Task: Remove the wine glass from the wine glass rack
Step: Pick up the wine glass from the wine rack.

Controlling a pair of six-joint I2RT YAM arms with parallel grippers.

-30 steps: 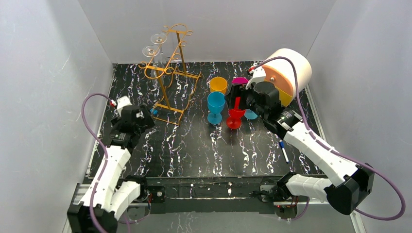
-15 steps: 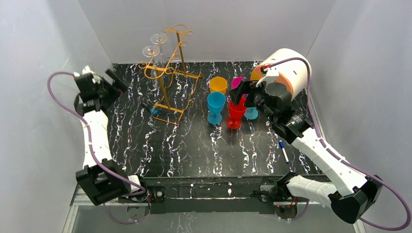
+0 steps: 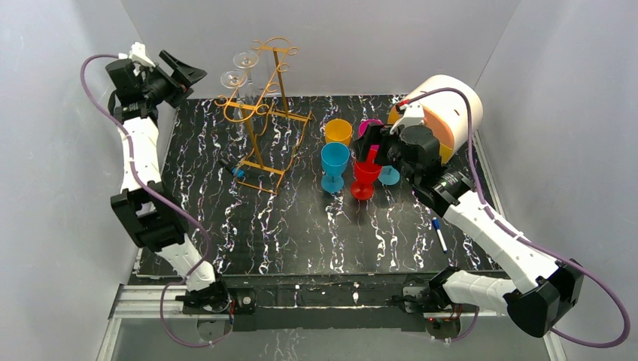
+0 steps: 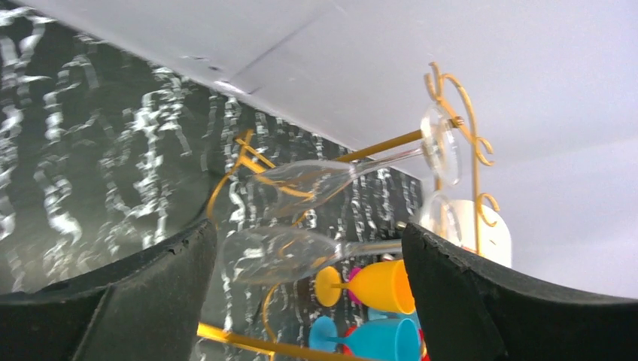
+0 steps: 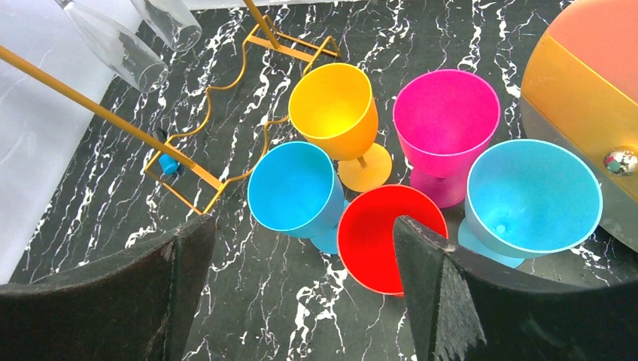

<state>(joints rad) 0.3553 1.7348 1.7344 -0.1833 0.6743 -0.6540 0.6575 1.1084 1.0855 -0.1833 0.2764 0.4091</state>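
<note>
**Both glasses still on the rack, left claw lined up beside them**

Quick count: two clear wine glasses point(image 4: 301, 180) hang upside down by their feet on the golden wine glass rack point(image 3: 259, 98), which stands at the upper left of the black marbled counter point(image 3: 301, 233). Neither glass is off it yet.

There are five plastic goblets point(image 5: 332, 101) bunched right of the rack: one yellow-orange, one magenta, one red, two blue. There's also one big white-and-orange drum point(image 3: 451, 109) at the upper right, one pen point(image 3: 439, 235) lying at the right edge, and one small blue clip point(image 3: 239, 172) on the rack's base.

The goblets sit clear of the rack. Its scroll ends curl right around the glass feet though.

The left claw point(image 4: 308, 229) is wide open with nothing in it, level with the hanging bowls and just left of them. The right claw point(image 5: 301, 226) is spread wide too and hovers over the goblets, gripping nothing.

Compared with a second ago, the left arm has swung up from down by the rack's base to the top left corner. The right one has barely shifted.
</note>
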